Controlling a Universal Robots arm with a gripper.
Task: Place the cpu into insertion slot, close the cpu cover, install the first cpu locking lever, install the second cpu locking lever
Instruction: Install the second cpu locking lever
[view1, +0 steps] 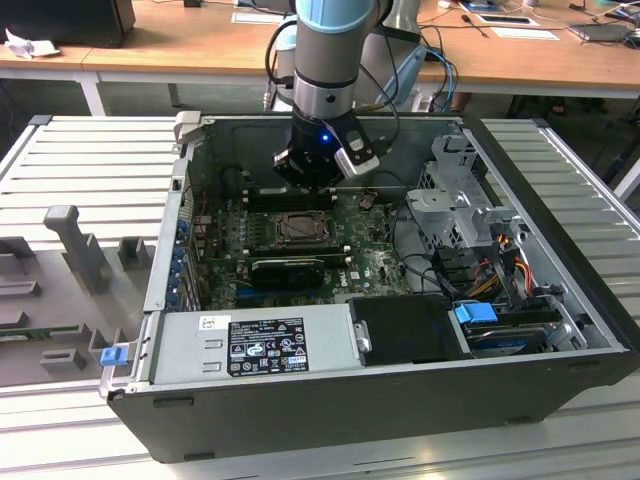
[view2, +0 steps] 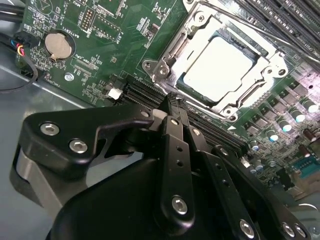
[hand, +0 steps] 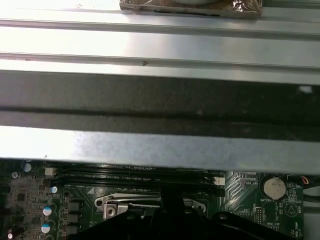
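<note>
Cpu (view2: 216, 70): seated in insertion slot (view2: 165, 65), cpu cover (view2: 260, 75) down over it, just beyond jaws (view2: 172, 102). Jaws together, empty. Risk: fingertips snagging a locking lever, scraping board.

Bright, smooth metal caps the cpu (view2: 216, 71), its pale face glaring under the light, framed by the cpu cover (view2: 245, 80) of dull silver stamped metal. The surrounding circuit board (view2: 107, 47) is glossy green laminate carrying a shiny coin cell (view2: 56, 44). The tool (view2: 172, 112) is matt black metal studded with polished silver screw heads. The computer case (view1: 560, 300) shows dark matt painted sheet metal, resting on a worktop (view1: 90, 160) of ribbed, satin grey metal. Far behind, desks (view1: 200, 40) look like warm wood.
</note>
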